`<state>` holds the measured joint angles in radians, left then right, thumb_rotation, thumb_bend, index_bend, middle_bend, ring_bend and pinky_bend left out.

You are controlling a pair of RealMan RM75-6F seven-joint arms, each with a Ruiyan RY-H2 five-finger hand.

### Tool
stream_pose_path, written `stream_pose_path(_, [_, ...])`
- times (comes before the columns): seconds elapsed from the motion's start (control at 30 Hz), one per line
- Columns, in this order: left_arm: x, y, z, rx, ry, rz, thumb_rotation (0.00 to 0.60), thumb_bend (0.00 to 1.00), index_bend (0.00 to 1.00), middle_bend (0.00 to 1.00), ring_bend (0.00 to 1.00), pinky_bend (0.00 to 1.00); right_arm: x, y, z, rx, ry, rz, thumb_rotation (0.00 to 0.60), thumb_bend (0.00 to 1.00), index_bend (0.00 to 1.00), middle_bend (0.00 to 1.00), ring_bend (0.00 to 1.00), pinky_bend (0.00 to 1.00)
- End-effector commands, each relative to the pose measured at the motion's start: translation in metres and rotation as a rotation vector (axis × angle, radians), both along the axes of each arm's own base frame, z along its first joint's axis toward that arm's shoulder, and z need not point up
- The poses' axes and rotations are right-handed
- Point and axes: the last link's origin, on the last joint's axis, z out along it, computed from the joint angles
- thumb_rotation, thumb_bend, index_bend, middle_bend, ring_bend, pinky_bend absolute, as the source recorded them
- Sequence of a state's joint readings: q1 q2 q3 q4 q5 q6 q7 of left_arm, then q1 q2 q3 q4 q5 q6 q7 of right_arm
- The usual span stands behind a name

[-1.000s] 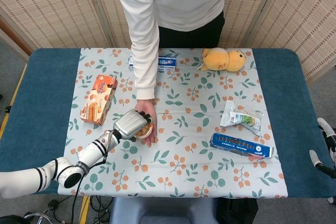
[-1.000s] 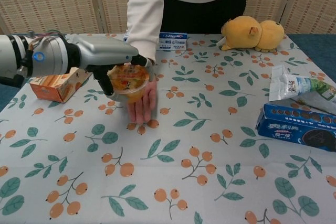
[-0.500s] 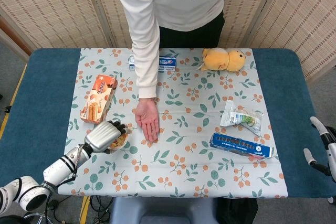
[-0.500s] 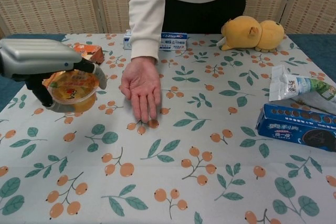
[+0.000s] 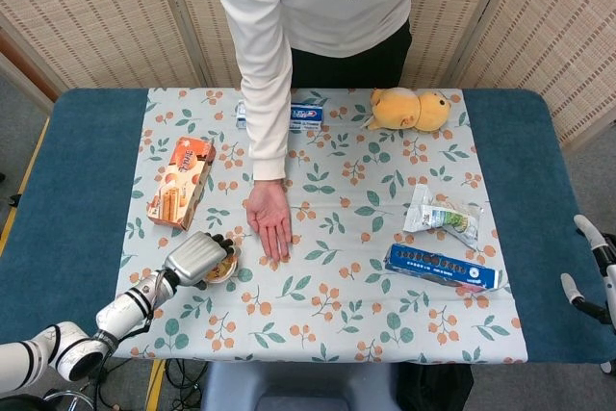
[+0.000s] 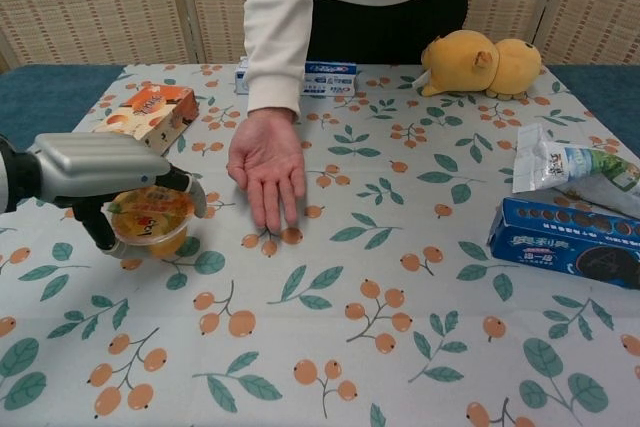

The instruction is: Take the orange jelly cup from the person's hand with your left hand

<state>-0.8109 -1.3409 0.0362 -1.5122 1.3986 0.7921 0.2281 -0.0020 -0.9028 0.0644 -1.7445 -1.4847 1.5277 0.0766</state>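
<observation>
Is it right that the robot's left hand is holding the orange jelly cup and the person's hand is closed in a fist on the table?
Not quite. The person's hand is not a fist: it lies open, palm up, fingers stretched out on the table, as the chest view shows. The rest is right: the robot's left hand holds the orange jelly cup.

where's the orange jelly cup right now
The orange jelly cup is held in the left hand, low over the table's near-left side, left of the person's open palm.
</observation>
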Motion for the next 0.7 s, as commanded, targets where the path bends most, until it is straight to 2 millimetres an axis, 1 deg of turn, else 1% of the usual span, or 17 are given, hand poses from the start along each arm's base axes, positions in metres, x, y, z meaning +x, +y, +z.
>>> stream_pose_path(0.03, [-0.002,0.000,-0.002,-0.007,0.013,0.011,0.600,0.32,0.35,0.27,0.35,0.60,0.000,0.000,0.000,0.000,0.000,0.000,0.600,0.36,0.09,0.22,0.19,0.41])
stream_pose_path(0.1, [-0.004,0.000,-0.001,-0.014,0.029,0.022,0.600,0.32,0.27,0.23,0.29,0.53,0.000,0.000,0.000,-0.001,0.000,0.000,0.600,0.36,0.09,0.22,0.19,0.41])
stream_pose_path(0.13, [-0.004,-0.001,0.000,-0.017,0.034,0.030,0.600,0.32,0.19,0.17,0.22,0.47,0.000,0.000,0.001,-0.002,0.000,0.001,0.600,0.36,0.09,0.22,0.19,0.41])
stream_pose_path(0.17, [-0.003,-0.002,0.001,-0.015,0.030,0.037,0.600,0.31,0.09,0.08,0.14,0.39,0.000,0.000,0.001,-0.003,0.000,0.001,0.600,0.36,0.09,0.22,0.19,0.41])
stream_pose_path(0.2, [-0.003,-0.002,0.003,-0.011,0.024,0.041,0.600,0.30,0.03,0.03,0.09,0.33,0.000,0.000,0.001,-0.005,0.000,0.002,0.600,0.36,0.09,0.22,0.19,0.41])
stream_pose_path(0.23, [-0.002,-0.003,0.004,-0.004,0.017,0.044,0.600,0.30,0.01,0.01,0.06,0.29,0.000,0.000,0.001,-0.006,0.000,0.003,0.600,0.36,0.09,0.22,0.19,0.41])
stream_pose_path(0.3, [-0.002,-0.004,0.008,0.007,0.015,0.046,0.600,0.30,0.00,0.00,0.01,0.23,0.000,0.000,0.001,-0.007,-0.002,0.004,0.600,0.36,0.09,0.22,0.19,0.41])
stream_pose_path(0.4, [0.000,-0.008,0.017,0.032,0.005,0.045,0.600,0.29,0.00,0.00,0.00,0.18,0.000,0.000,0.002,-0.010,-0.003,0.006,0.600,0.36,0.09,0.22,0.19,0.41])
stream_pose_path(0.57, [0.000,-0.013,0.044,0.122,-0.032,0.055,0.600,0.29,0.00,0.00,0.00,0.17,-0.001,0.001,0.003,-0.013,-0.005,0.004,0.600,0.37,0.09,0.22,0.19,0.41])
stream_pose_path(0.7, [-0.011,-0.014,0.074,0.254,-0.027,0.097,0.600,0.29,0.00,0.00,0.00,0.17,-0.003,0.002,0.003,-0.013,-0.004,-0.003,0.600,0.37,0.09,0.22,0.19,0.41])
